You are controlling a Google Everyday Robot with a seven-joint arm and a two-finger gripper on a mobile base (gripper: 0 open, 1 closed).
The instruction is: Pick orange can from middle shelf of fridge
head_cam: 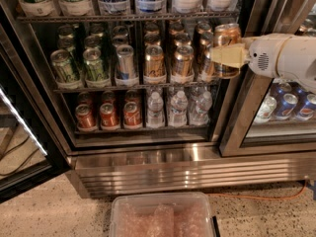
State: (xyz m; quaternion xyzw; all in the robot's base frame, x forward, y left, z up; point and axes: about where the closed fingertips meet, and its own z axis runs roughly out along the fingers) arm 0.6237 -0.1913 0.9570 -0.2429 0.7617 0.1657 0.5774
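The gripper (pixel 219 56) hangs at the right end of the middle shelf (pixel 98 88), reaching in from the right on a white arm (pixel 284 57). Its pale fingers (pixel 233 54) are clamped around the waist of the orange can (pixel 228 34). That can stands upright with its base just above the shelf's front rail, out in front of the fridge (pixel 148 167) door frame. Along the shelf to the left of the held can, more orange cans (pixel 154 63) stand in rows. Further left is a blue and white can (pixel 125 63), and green cans (pixel 64 67) fill the shelf's left end. On the rack below the shelf, short red cans (pixel 85 117) sit at the left and water bottles (pixel 177 106) at the right. Well below the shelf, on the floor before the steel base grille, lies a clear plastic bin (pixel 118 206).
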